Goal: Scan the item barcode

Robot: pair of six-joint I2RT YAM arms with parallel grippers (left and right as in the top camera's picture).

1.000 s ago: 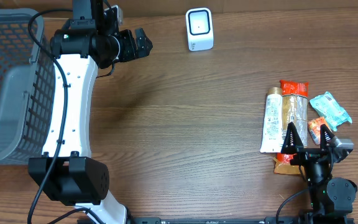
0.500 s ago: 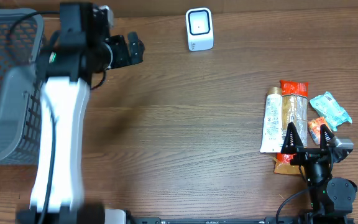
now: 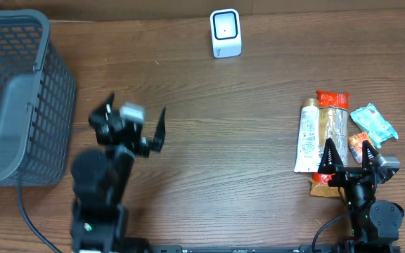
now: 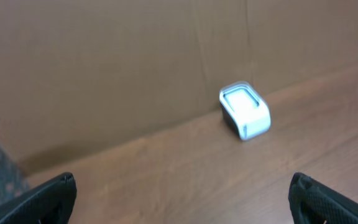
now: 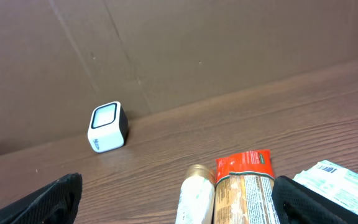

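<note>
Arms are wide open and empty-handed: the left gripper (image 3: 136, 112) is moving back near the basket (image 3: 20, 98), while the right gripper (image 3: 346, 149) is hanging over the packaged items (image 3: 306, 137), well apart from the scanner (image 3: 226, 33) at the table's (image 3: 245, 140) far edge.

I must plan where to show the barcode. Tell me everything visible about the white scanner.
The scanner is a small white rounded box, apparently plastic, with a framed window on its face. It stands on the wooden table near its far edge, by the brown wall, apart from everything else; only the table touches it.
</note>
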